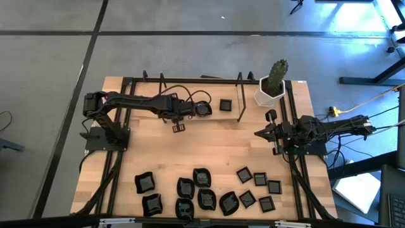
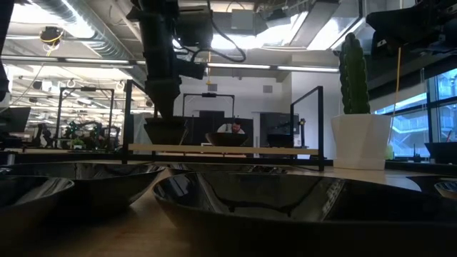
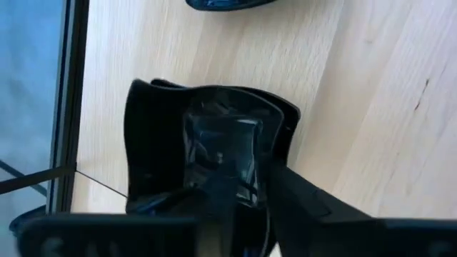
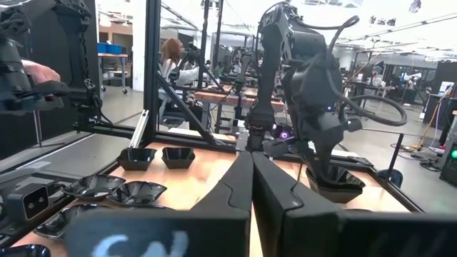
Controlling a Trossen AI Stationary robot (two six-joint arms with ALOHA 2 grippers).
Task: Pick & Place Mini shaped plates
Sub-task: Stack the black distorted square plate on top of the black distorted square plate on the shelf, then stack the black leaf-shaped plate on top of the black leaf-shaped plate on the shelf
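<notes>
Black mini shaped plates (image 1: 202, 193) crowd the high view's bottom, still to move, one square plate (image 1: 225, 105) set upper centre, while the left gripper (image 1: 201, 109) eases apart over stacked wavy plates (image 3: 207, 153) there; right gripper (image 1: 261, 133) waits closed.

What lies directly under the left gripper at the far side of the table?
Under the left gripper sits a stack of wavy-edged black mini plates on the raised wooden shelf. The gripper's finger covers part of the top plate's rim, and the shelf beneath the stack is hidden.
</notes>
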